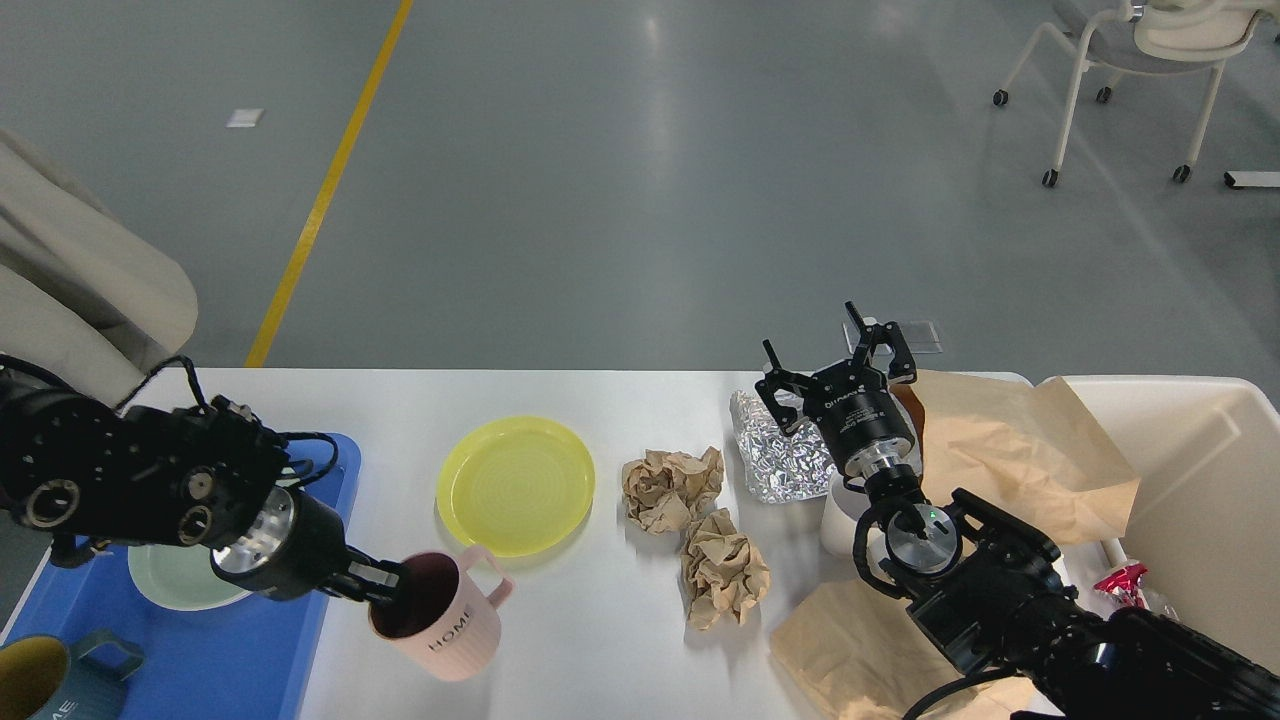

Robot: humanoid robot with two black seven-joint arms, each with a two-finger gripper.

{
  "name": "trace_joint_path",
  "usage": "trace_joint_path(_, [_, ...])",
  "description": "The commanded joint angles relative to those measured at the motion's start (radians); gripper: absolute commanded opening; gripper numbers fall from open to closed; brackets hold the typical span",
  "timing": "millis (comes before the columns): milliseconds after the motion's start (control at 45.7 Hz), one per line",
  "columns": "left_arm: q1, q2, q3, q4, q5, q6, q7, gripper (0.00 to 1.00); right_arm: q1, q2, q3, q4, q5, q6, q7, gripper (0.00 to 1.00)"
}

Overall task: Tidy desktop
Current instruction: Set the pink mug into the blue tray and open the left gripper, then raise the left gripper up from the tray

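Left gripper [385,590] clamps the rim of the ribbed pink "HOME" mug [440,618], tilted near the white desktop's [620,640] front-left edge. Rim-only hold: it may rotate or drop. Right gripper [838,372] spread, empty.

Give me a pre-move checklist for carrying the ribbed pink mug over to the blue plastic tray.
1. Grip: left gripper has a finger inside the ribbed pink mug, on its rim. Firmness: cannot tell.
2. Mug clear of the white desktop: tilted and apparently raised, but cannot tell for sure.
3. Mug contents: interior looks dark, liquid or not: cannot tell.
4. Landing spot on the blue plastic tray: bare blue area between the pale green plate and the dark blue mug with yellow inside: ok.
5. Yellow plastic plate sits away from the path toward the tray: ok.
6. Right gripper open, far across the desktop, out of the way: ok.
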State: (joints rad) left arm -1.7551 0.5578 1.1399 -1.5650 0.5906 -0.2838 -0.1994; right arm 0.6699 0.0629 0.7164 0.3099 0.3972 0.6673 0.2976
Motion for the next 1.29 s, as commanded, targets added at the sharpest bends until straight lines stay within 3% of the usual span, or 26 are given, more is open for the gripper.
trace_joint_path(0, [-0.15,0.178,0.0,-0.006,0.09,-0.184,-0.009,0.0,-0.001,0.0,0.0,0.0,0.0,0.0,0.0,1.0])
trace_joint_path(131, [-0.267,0.388,-0.015,0.002,0.256,-0.369,-0.011,0.0,0.0,0.0,0.0,0.0,0.0,0.002,0.0,1.0])
trace_joint_path(263, [-0.254,0.478,-0.009,0.006,0.38,-0.396,-0.012,0.0,-0.001,0.0,0.0,0.0,0.0,0.002,0.0,1.0])
trace_joint_path(350, [-0.141,0.493,-0.006,0.014,0.426,-0.327,-0.009,0.0,-0.001,0.0,0.0,0.0,0.0,0.002,0.0,1.0])
trace_joint_path(460, [0.05,0.484,-0.014,0.08,0.48,-0.112,-0.008,0.0,-0.001,0.0,0.0,0.0,0.0,0.002,0.0,1.0])
trace_joint_path(525, [0.132,0.476,-0.019,0.121,0.482,-0.043,-0.008,0.0,-0.001,0.0,0.0,0.0,0.0,0.002,0.0,1.0])
trace_joint_path(1029, [0.367,0.403,-0.042,0.235,0.488,0.114,-0.014,0.03,-0.001,0.0,0.0,0.001,0.0,0.002,0.0,1.0])
trace_joint_path(1073, [0.368,0.401,-0.042,0.237,0.488,0.114,-0.017,0.07,-0.001,0.0,0.0,0.001,0.0,0.002,0.0,1.0])
trace_joint_path(1204, [0.367,0.401,-0.046,0.237,0.486,0.115,-0.029,0.39,-0.001,0.0,0.0,0.001,0.0,0.002,0.0,1.0])
trace_joint_path(1270, [0.367,0.401,-0.052,0.237,0.486,0.114,-0.052,0.48,-0.001,0.0,0.0,0.001,0.0,0.002,0.0,1.0])
